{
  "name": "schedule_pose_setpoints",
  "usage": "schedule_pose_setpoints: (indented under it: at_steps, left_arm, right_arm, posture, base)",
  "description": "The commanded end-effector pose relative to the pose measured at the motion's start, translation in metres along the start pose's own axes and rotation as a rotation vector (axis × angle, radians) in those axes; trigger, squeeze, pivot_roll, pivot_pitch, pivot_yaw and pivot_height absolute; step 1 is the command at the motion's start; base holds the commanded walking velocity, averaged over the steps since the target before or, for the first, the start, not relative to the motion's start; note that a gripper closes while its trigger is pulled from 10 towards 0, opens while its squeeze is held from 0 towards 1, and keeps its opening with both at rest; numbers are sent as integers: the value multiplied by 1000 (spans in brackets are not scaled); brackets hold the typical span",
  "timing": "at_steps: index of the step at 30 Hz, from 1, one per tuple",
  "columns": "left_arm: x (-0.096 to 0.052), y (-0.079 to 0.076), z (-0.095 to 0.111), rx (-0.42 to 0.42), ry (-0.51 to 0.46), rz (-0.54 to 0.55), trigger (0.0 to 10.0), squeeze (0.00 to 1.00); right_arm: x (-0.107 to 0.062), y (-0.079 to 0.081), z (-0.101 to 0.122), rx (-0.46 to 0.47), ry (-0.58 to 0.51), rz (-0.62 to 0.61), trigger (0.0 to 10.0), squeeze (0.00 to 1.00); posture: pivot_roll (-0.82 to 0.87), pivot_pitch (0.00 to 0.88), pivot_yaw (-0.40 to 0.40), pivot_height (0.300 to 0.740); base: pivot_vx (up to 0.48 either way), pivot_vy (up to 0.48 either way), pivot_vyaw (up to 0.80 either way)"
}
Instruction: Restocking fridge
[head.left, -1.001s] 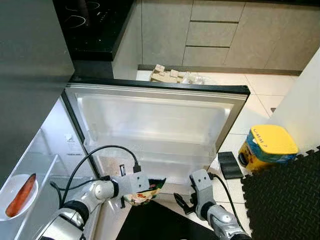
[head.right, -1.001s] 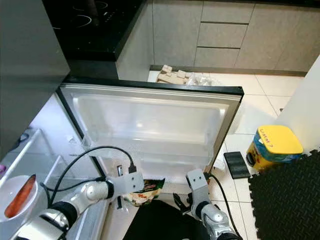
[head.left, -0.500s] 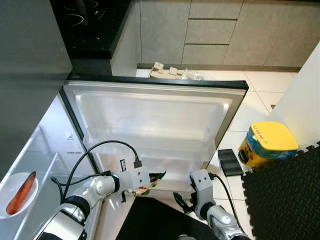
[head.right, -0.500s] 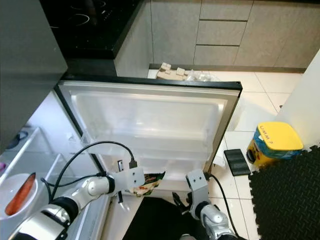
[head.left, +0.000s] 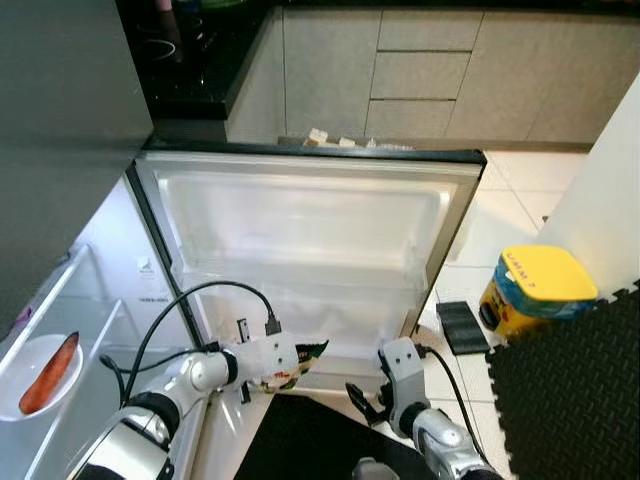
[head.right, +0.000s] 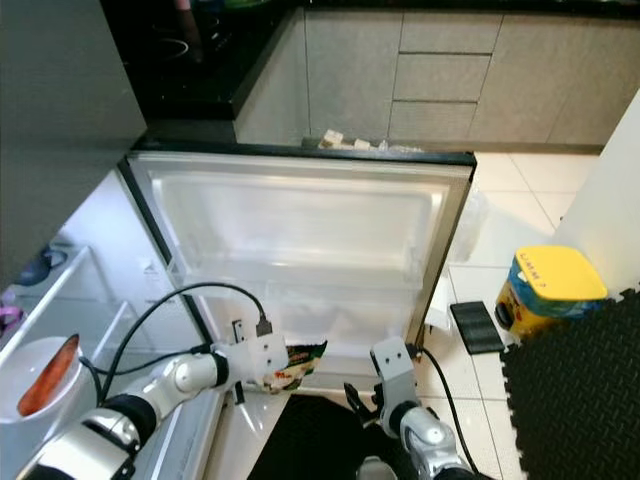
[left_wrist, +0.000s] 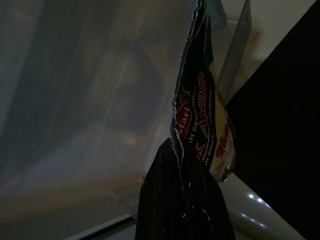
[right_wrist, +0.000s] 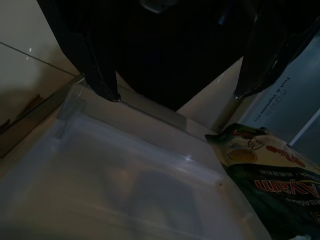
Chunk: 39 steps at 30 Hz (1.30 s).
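The snack packet (head.left: 290, 365) is one flat foil pouch, pinched at its crimped top edge by the left gripper (head.left: 272, 362), whose fingers are pressed together on it; the wrist view shows the seal (left_wrist: 192, 125) rising straight out from between them. It hangs just short of the lowest bin of the open fridge door (head.left: 310, 250), which lies directly ahead of that gripper. The pouch looks light, soft and crinkly — likely slick too, so the stiff seam is probably the safest place to hold; squeezing the body could crush what is inside. The right gripper (head.left: 362, 405) sits close beside the left one, lower, its two fingers (right_wrist: 100, 75) spread apart and empty, the packet's printed face just beyond one fingertip. Off past the left arm, one carrot (head.left: 50, 372) lies on one white plate (head.left: 15, 370) — the only produce that can be made out.
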<state>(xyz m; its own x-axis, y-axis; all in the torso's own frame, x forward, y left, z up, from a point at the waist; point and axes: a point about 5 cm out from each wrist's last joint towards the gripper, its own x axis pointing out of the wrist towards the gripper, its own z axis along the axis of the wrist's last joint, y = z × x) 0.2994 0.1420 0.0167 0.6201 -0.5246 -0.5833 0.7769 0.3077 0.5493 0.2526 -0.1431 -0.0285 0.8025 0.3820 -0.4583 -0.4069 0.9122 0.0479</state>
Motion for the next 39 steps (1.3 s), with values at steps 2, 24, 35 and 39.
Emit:
schedule_pose_setpoints:
  at_steps: [2, 24, 35, 39]
  left_arm:
    - [0, 10, 3, 8, -4, 33, 10000, 0]
    - [2, 39, 23, 54, -62, 169, 10000, 0]
    - [3, 49, 33, 183, -85, 216, 10000, 0]
    - [3, 53, 36, 195, -95, 225, 10000, 0]
  right_arm:
    - [0, -1, 1, -1, -9, -5, 10000, 0]
    - [-2, -5, 2, 19, -36, -38, 10000, 0]
    - [-6, -9, 0, 23, -54, -55, 10000, 0]
    - [-7, -9, 0, 28, -65, -61, 10000, 0]
  posture:
    - [-169, 65, 15, 647]
    - [-190, 101, 39, 628]
    - [-201, 145, 53, 628]
    - [-201, 159, 62, 628]
  base:
    - [0, 0, 0]
    - [0, 0, 0]
    - [0, 0, 0]
    - [0, 0, 0]
